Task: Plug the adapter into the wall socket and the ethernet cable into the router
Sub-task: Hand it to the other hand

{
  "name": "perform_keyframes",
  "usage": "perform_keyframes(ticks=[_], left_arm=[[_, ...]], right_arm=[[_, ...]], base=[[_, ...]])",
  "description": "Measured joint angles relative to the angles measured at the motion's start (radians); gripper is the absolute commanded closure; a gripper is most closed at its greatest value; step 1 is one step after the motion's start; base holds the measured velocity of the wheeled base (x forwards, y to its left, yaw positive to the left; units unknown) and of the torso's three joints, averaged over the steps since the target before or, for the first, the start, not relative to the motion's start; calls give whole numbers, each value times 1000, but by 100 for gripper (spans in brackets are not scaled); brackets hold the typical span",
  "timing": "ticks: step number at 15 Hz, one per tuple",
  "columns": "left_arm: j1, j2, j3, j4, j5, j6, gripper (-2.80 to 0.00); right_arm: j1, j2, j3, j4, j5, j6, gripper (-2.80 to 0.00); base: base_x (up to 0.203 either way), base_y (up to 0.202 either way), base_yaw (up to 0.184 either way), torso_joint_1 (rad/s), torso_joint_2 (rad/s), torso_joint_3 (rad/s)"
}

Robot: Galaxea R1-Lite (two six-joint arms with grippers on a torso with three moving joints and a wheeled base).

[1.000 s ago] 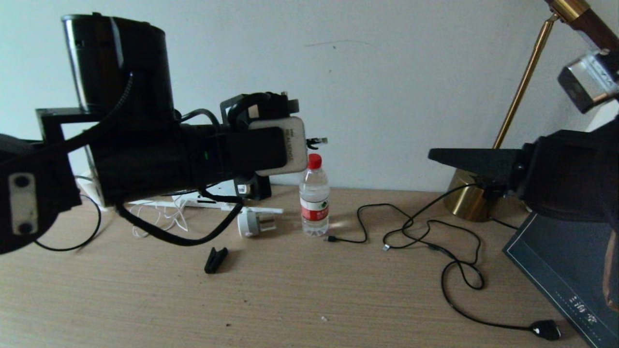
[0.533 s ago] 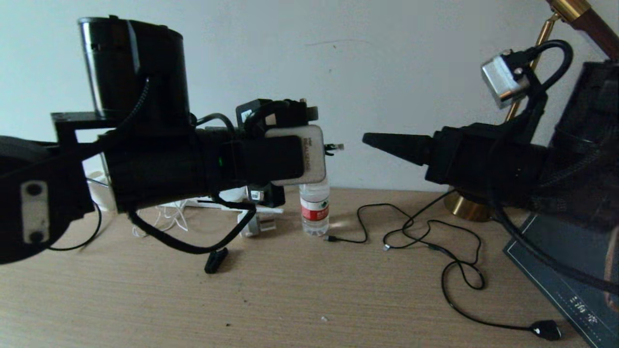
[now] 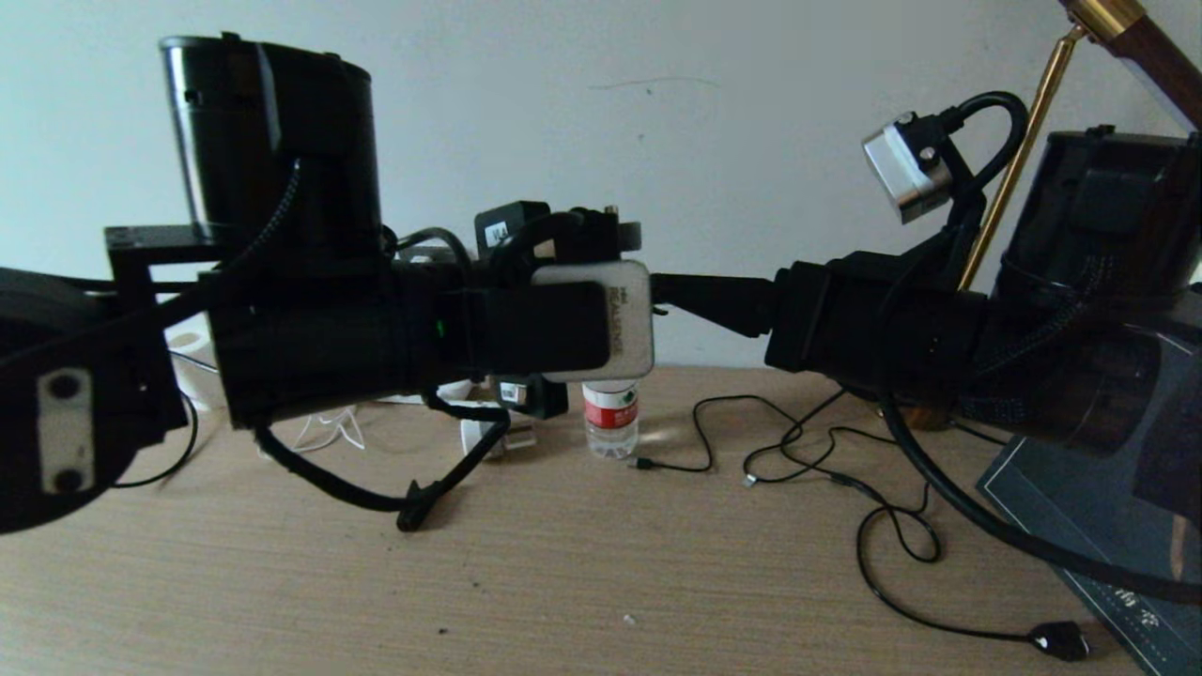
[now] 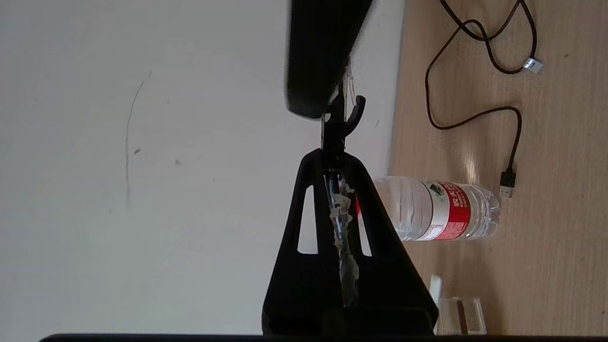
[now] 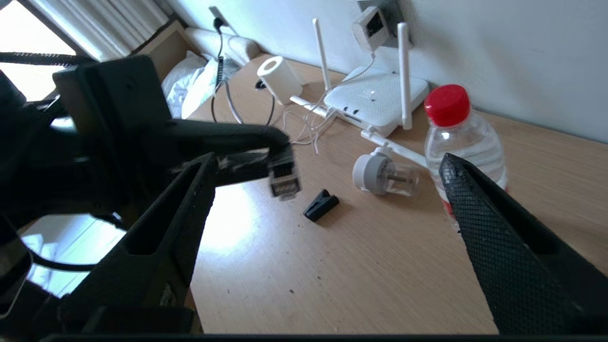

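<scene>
My left gripper (image 4: 332,159) is shut on the ethernet cable, whose clear connector (image 5: 284,178) sticks out past the fingertips, raised above the desk. My right gripper (image 5: 327,161) is open and faces it, with the connector between its fingers, close to one finger (image 5: 156,237). In the head view the right gripper (image 3: 695,296) reaches the left gripper's tip. The white router (image 5: 375,97) lies by the wall with its antennas up. Above it, the white adapter (image 5: 373,26) sits against the dark wall socket (image 5: 392,9), its thin cord hanging down.
A water bottle (image 5: 463,137) stands near the right gripper's other finger. A round grey-white plug (image 5: 380,173) and a small black clip (image 5: 321,205) lie on the desk. Thin black cords (image 3: 798,451), a dark book (image 3: 1080,498) and a brass lamp pole (image 3: 1019,150) are at the right.
My right arm has swung in from the right until its open fingers reach the left gripper's tip. The left arm drifted slightly right, still holding the cable.
</scene>
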Motion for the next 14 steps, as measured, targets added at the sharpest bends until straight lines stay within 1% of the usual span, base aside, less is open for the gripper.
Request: perform_keyframes(ticks=[2, 3, 7, 10, 14], left_arm=[[-3, 0, 1, 0, 0, 1, 0], [-4, 0, 1, 0, 0, 0, 0], [-4, 0, 6, -5, 0, 1, 0], [-5, 0, 9, -11, 0, 1, 0], [-14, 5, 11, -12, 2, 1, 0]], right_arm=[[4, 3, -1, 0, 0, -2, -280], [5, 3, -1, 0, 0, -3, 0], [17, 4, -1, 2, -3, -9, 0], [35, 4, -1, 1, -30, -12, 0], [50, 3, -2, 0, -33, -11, 0]], base=[[0, 0, 0, 0, 0, 0], [0, 0, 0, 0, 0, 0], [0, 0, 0, 0, 0, 0], [0, 0, 0, 0, 0, 0], [0, 0, 0, 0, 0, 0]])
